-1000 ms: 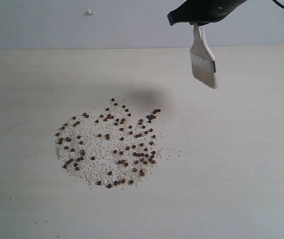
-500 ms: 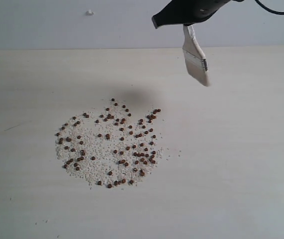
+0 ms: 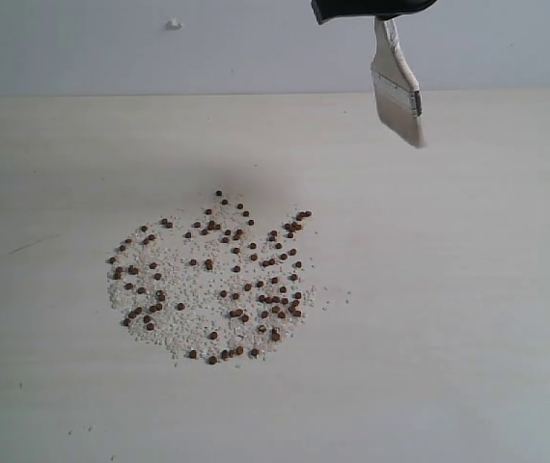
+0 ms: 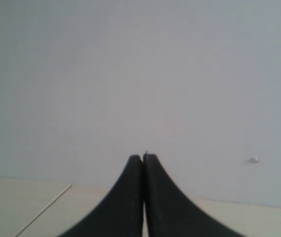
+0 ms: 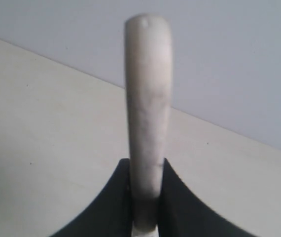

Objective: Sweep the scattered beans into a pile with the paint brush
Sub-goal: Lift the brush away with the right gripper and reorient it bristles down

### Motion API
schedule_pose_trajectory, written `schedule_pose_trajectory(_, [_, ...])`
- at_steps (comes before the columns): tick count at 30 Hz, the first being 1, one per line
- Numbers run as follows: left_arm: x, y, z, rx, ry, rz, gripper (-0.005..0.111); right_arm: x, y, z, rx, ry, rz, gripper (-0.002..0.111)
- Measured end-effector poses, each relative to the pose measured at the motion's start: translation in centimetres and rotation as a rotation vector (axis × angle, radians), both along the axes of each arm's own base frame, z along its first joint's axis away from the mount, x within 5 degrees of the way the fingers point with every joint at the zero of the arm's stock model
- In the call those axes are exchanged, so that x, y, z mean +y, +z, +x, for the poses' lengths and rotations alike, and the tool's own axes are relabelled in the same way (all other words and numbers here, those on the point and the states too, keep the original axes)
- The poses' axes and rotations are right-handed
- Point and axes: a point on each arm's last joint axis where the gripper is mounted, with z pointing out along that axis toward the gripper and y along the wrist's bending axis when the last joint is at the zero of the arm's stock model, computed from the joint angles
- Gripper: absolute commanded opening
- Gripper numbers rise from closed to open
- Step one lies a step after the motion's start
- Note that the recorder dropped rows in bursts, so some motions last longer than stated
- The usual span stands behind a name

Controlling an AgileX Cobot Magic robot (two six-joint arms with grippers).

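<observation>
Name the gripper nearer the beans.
Right, likely. The right gripper holds the paint brush aloft, above-right of the beans in the exterior view; the left gripper, shut, is outside that view.

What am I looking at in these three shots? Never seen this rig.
It's a two-armed robot working at a pale table. The wide shot comes from a camera off the arms. The other two come from a camera on each wrist, looking along that arm's hand. On the table, small reddish-brown beans lie scattered over pale crumbs. The right hand is shut on the wooden handle of a paint brush, bristles down, in the air clear of the beans. The left hand is shut and empty.
</observation>
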Motion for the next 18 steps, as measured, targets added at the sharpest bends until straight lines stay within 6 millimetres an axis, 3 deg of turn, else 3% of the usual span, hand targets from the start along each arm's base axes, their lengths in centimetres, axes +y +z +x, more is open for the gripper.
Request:
schedule_pose_trajectory(9, [-1.3,-1.8,-1.4,0.152,-0.151,0.007,0.000,0.3,-0.5,-3.6,-0.207,0.265,0.066,0.000])
schedule_pose_trajectory(18, [-1.8,-2.9,-1.6,0.266,-0.199,0.053,0.000,0.4,-2.0,-5.2,-0.250,0.395,0.023,0.000])
